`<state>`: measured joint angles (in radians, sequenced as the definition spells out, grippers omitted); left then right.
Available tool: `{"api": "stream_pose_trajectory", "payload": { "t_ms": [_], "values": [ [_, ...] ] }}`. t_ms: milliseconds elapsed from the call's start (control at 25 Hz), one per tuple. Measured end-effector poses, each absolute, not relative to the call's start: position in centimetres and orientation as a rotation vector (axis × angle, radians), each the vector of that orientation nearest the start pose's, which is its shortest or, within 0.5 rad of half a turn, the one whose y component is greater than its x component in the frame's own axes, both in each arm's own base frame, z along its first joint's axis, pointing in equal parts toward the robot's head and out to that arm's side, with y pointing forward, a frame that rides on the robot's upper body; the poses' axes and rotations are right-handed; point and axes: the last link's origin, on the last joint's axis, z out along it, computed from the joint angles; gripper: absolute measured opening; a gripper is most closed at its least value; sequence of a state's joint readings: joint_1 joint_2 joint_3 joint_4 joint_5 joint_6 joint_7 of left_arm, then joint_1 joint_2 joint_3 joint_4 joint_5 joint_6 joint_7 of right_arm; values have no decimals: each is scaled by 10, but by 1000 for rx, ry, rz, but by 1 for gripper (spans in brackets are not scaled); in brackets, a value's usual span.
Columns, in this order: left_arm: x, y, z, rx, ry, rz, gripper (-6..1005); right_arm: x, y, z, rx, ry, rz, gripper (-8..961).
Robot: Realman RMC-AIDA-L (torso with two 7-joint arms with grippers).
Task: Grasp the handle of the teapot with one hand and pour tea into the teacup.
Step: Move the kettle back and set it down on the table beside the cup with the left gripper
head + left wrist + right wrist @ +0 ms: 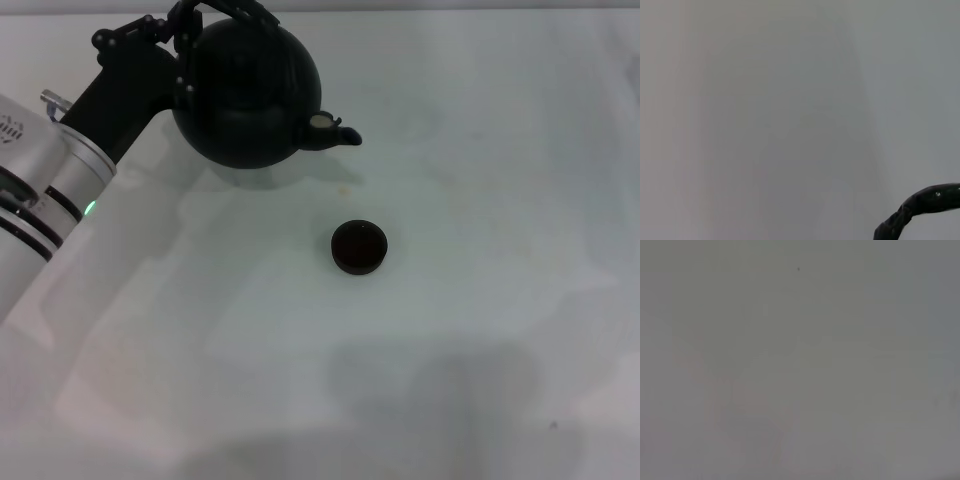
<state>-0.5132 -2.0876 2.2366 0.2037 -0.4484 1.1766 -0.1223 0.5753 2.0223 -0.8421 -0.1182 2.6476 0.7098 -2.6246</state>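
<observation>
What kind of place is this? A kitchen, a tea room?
Probably a robot test bench, not a kitchen: a bare white table holds only a black teapot and a small teacup, and the left gripper is at the pot's handle.

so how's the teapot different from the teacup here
The teapot is far bigger than the teacup. The teapot is round-bodied with a stubby spout and an arched handle; the teacup is low, with no handle. The left gripper is at the teapot's handle, while the teacup stands alone on the white table, nearer the robot. Both are dark, nearly black.
</observation>
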Motion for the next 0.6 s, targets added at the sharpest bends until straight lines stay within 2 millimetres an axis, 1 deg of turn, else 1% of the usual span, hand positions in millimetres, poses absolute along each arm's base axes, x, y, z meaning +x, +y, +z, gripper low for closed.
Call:
{"api": "stream_pose_trajectory", "payload": {
  "t_ms": [240, 360, 600],
  "values": [
    [-263, 343, -59, -1955, -303, -790, 94, 378, 386, 36, -1424, 955, 555, 841],
    [-274, 346, -63, -1943, -394, -719, 94, 379, 385, 36, -1423, 955, 554, 841],
    [-277, 346, -64, -1932, -431, -704, 94, 380, 384, 36, -1421, 958, 552, 841]
  ]
}}
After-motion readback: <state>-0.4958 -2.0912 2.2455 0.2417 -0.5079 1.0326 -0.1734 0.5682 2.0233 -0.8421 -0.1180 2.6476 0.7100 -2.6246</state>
